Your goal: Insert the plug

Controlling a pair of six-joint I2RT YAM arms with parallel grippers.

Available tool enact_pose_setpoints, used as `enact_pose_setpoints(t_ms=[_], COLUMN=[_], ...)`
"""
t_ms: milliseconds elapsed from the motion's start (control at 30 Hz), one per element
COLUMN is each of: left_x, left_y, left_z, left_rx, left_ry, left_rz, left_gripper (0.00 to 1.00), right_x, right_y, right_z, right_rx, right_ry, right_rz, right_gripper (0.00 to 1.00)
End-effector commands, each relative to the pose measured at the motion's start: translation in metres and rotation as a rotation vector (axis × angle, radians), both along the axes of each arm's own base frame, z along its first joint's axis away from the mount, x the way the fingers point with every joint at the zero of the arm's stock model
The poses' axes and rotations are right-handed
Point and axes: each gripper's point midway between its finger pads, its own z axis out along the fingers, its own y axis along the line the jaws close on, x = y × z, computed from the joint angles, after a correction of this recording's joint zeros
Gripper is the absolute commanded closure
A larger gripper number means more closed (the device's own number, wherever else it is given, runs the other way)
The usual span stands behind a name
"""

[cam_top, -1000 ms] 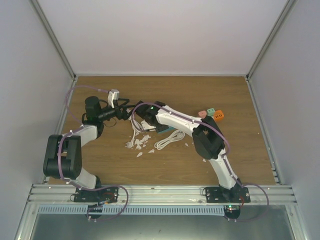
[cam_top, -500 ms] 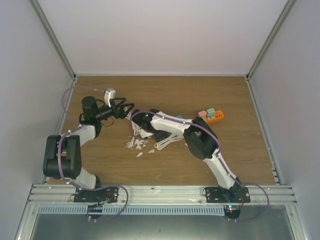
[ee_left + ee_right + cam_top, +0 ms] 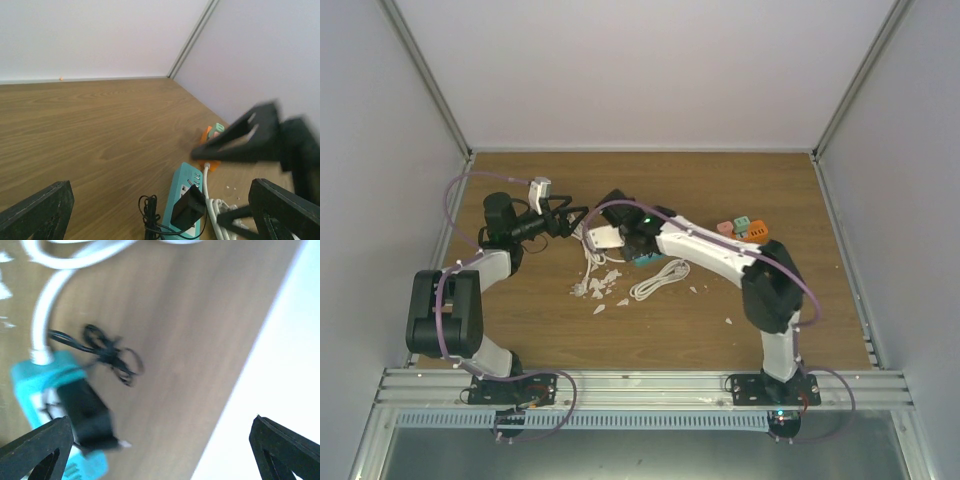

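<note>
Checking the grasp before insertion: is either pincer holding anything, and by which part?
Nothing is held. The left pincer and right pincer are both open and empty; the black plug sits on the teal power strip.

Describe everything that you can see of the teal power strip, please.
The power strip is a long teal plastic bar with a pale socket face. It lies flat on the wooden table. A thick white cable leaves one end. A black adapter rests on top of it; whether it is fully seated cannot be told.
</note>
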Motion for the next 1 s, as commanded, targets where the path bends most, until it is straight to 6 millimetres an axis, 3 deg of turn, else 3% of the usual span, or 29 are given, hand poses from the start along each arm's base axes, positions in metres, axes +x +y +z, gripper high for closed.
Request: enact_pose_setpoints(t_ms=[0, 133, 200, 233, 267, 300, 367, 433, 500, 567, 600, 667, 700, 967], left_x=[0.003, 0.005, 0.005, 0.004, 0.004, 0.004, 0.005, 0.004, 0.004, 0.003, 0.003, 0.002, 0.002, 0.003], left_y=[0.001, 0.001, 0.001, 0.001, 0.001, 0.001, 0.001, 0.001, 0.001, 0.001, 0.001, 0.001, 0.001, 0.001], left_z=[0.008, 0.007, 0.008, 0.007, 0.008, 0.007, 0.007, 0.007, 0.008, 0.008, 0.009, 0.009, 0.009, 0.007], left_rx=[-0.01, -0.015, -0.015, -0.016, -0.016, -0.016, -0.017, -0.019, -0.02, -0.021, -0.021, -0.022, -0.022, -0.028], left_ry=[-0.042, -0.036, -0.037, -0.036, -0.037, -0.036, -0.036, -0.033, -0.032, -0.033, -0.033, -0.033, -0.033, -0.023], left_rz=[-0.006, -0.01, -0.011, -0.012, -0.011, -0.011, -0.009, -0.011, -0.011, -0.01, -0.007, -0.006, -0.005, -0.003], left_gripper=[0.01, 0.01, 0.01, 0.01, 0.01, 0.01, 0.01, 0.01, 0.01, 0.01, 0.01, 0.01, 0.01, 0.01], right_x=[0.024, 0.034, 0.05, 0.058, 0.065, 0.065, 0.062, 0.073, 0.064, 0.058, 0.057, 0.054, 0.052, 0.045], right_y=[0.003, -0.007, -0.025, -0.036, -0.043, -0.035, -0.022, -0.037, -0.04, -0.039, -0.042, -0.047, -0.051, -0.04], right_z=[0.089, 0.155, 0.191, 0.199, 0.194, 0.189, 0.158, 0.133, 0.124, 0.118, 0.113, 0.103, 0.1, 0.067], right_rx=[0.288, 0.577, 0.806, 0.939, 1.041, 1.151, 1.18, 1.186, 1.186, 1.23, 1.256, 1.304, 1.329, 1.396], right_ry=[-0.158, -0.263, -0.326, -0.306, -0.231, -0.06, 0.194, 0.078, -0.091, -0.148, -0.152, -0.152, -0.16, -0.065], right_rz=[-0.024, -0.116, -0.274, -0.386, -0.489, -0.535, -0.621, -0.815, -0.829, -0.854, -0.881, -0.905, -0.923, -0.903], right_gripper=[0.0, 0.0, 0.0, 0.0, 0.01, 0.0, 0.0, 0.0, 0.01, 0.03, 0.21, 0.9, 0.98, 1.0])
